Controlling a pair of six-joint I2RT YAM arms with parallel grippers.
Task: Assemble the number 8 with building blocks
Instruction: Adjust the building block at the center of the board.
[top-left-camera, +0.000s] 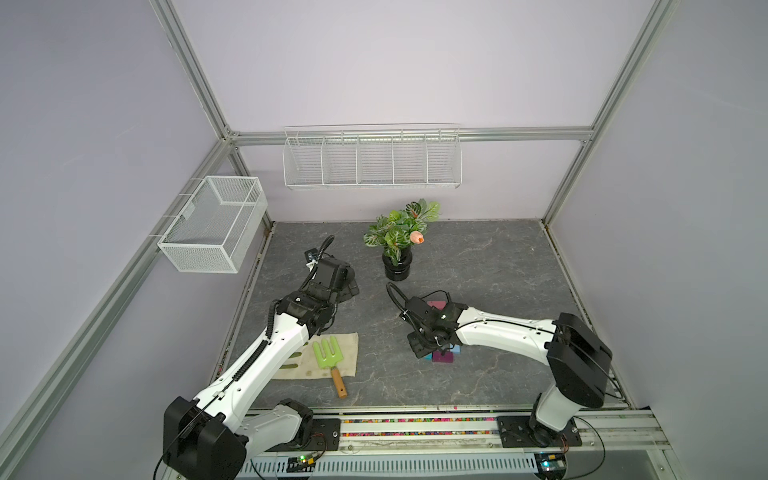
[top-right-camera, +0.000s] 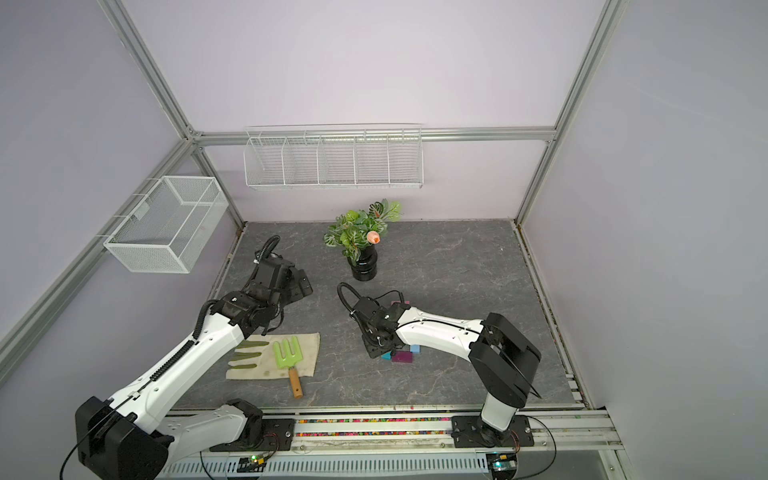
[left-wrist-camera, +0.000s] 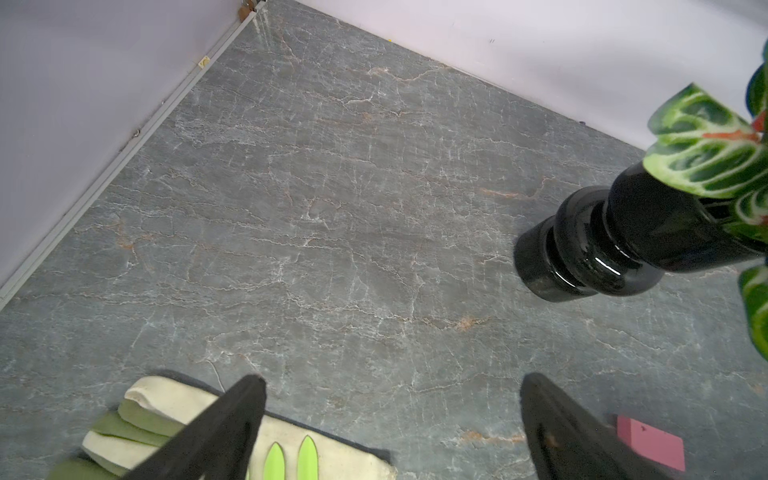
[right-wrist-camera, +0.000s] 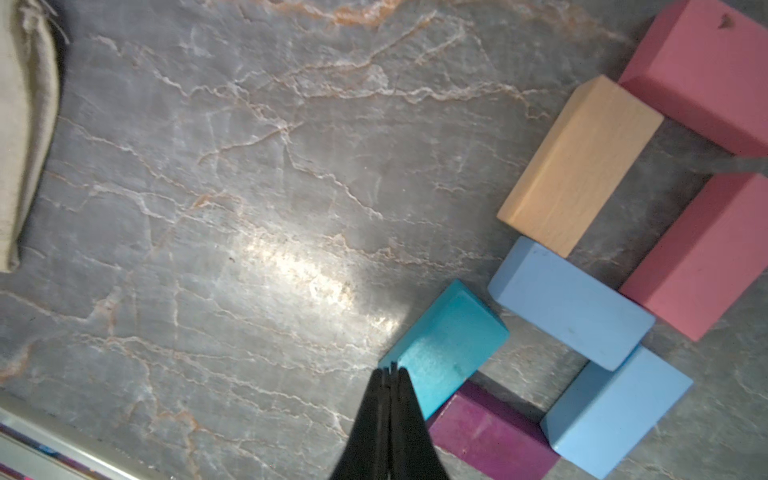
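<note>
The grey marbled surface lies bare from 12 to 4 o'clock of its middle, out to the walled edges. The right arm reaches in from 5 o'clock and covers most of the number 8, which sits near the middle, at 5 o'clock from the black vase. A glove carrying the green fork lies at 9 o'clock of the figure, well apart.

In the right wrist view, the tan block sits close to a pink block and the light blue block. The teal block sits slightly askew, one end just beside the light blue block, the other against the dark purple block.

The right gripper is pinched together, holding nothing, its tip at the teal block's outer edge; contact cannot be told. The left gripper is spread wide and empty over bare surface, at 9 o'clock of the vase.
</note>
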